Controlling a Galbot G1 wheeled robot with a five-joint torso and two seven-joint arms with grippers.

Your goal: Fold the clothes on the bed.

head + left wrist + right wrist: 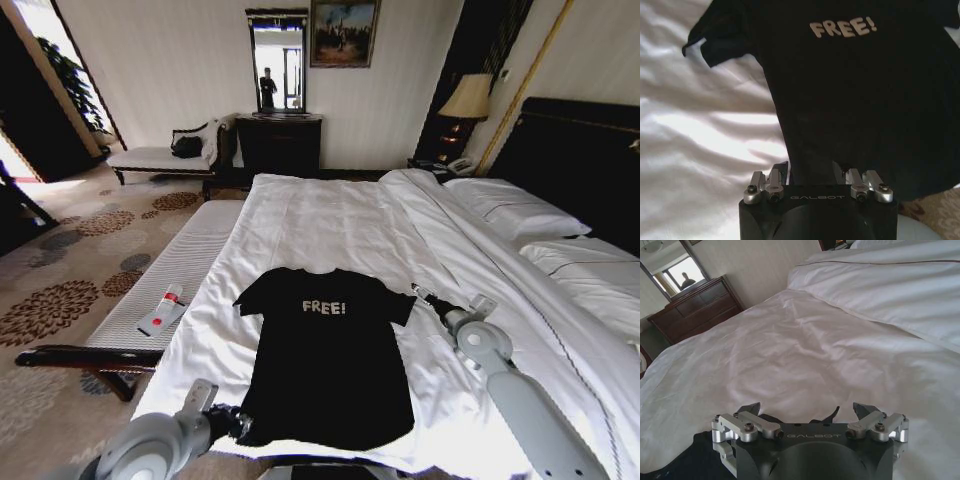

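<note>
Black T-shirt point(328, 360), white "FREE!" lettering point(324, 307) on chest: flat, centre-bottom of frame, on white bed point(330, 220). Left gripper point(810, 172), marked "GALBOT": fingers apart, at shirt's hem. Right gripper point(807, 412), "GALBOT": fingers apart, at shirt's sleeve.

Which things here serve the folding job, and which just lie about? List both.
Job: T-shirt, bed, left gripper at the shirt's hem, right gripper by its sleeve.
Lying about: red-and-white item, bench, chaise, lamp.
</note>
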